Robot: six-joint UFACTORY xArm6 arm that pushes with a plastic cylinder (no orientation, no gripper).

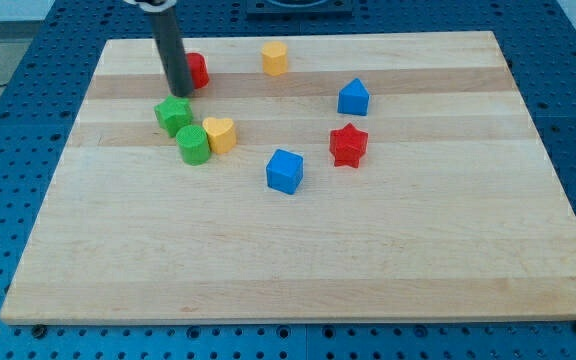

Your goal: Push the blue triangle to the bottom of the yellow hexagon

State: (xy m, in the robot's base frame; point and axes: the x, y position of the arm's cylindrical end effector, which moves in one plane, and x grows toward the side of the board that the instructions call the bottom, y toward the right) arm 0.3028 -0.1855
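The blue triangle point(353, 97) sits right of centre near the view's top. The yellow hexagon point(275, 58) stands near the top edge, up and to the left of the blue triangle, with a clear gap between them. My tip point(181, 92) rests on the board at the upper left, just left of a red block point(197, 70) and just above a green star-like block point(173, 115). It is far left of the blue triangle and touches neither task block.
A green cylinder point(193, 145) and a yellow heart point(220, 133) sit together below the green star-like block. A blue cube point(285, 170) lies near the centre. A red star point(348, 145) lies below the blue triangle. The wooden board point(368, 260) rests on a blue perforated table.
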